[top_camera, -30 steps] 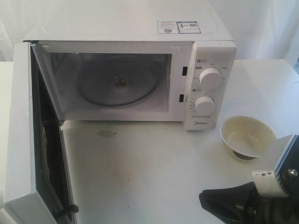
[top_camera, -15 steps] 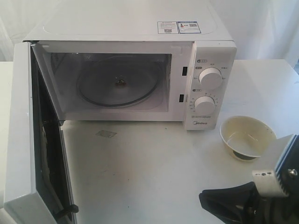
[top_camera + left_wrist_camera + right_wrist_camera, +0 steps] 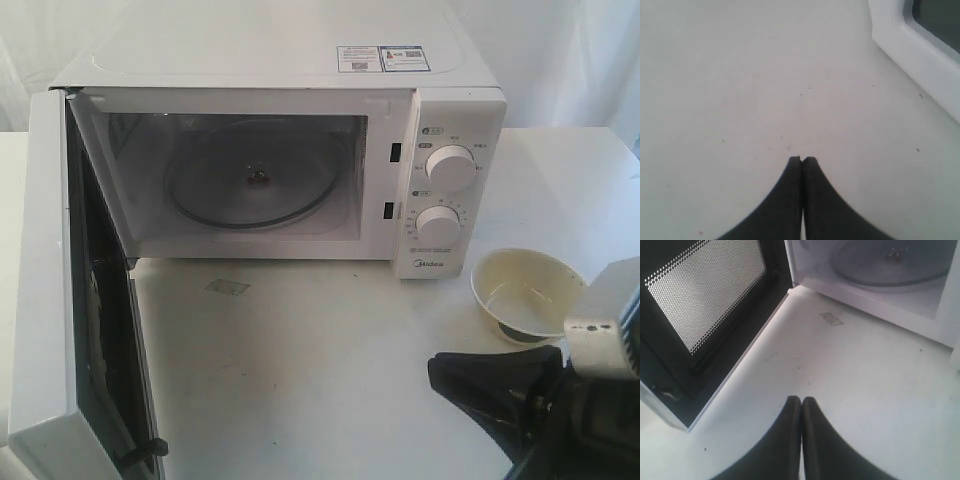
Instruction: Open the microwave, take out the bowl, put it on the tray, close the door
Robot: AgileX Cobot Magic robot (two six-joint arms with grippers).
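The white microwave (image 3: 440, 180) stands open, and its cavity holds only the glass turntable (image 3: 255, 180). The door (image 3: 45, 300) is swung out to the left, its meshed inner window (image 3: 705, 295) facing my right wrist camera. A cream-white bowl (image 3: 528, 292) sits upright on the table to the right of the knob panel. My right gripper (image 3: 436, 372) (image 3: 801, 398) is shut and empty, well above the table, in front of and to the left of the bowl. My left gripper (image 3: 802, 159) is shut and empty beside the door's outer face (image 3: 920, 50). It is out of the exterior view. No tray shows.
The white table (image 3: 320, 360) carries a small patch of tape (image 3: 228, 287) in front of the cavity. The open door walls off the left side. A white curtain hangs behind the microwave.
My right arm has shifted a little up in the exterior view, toward the bowl's height. The bowl, door and microwave have not moved.
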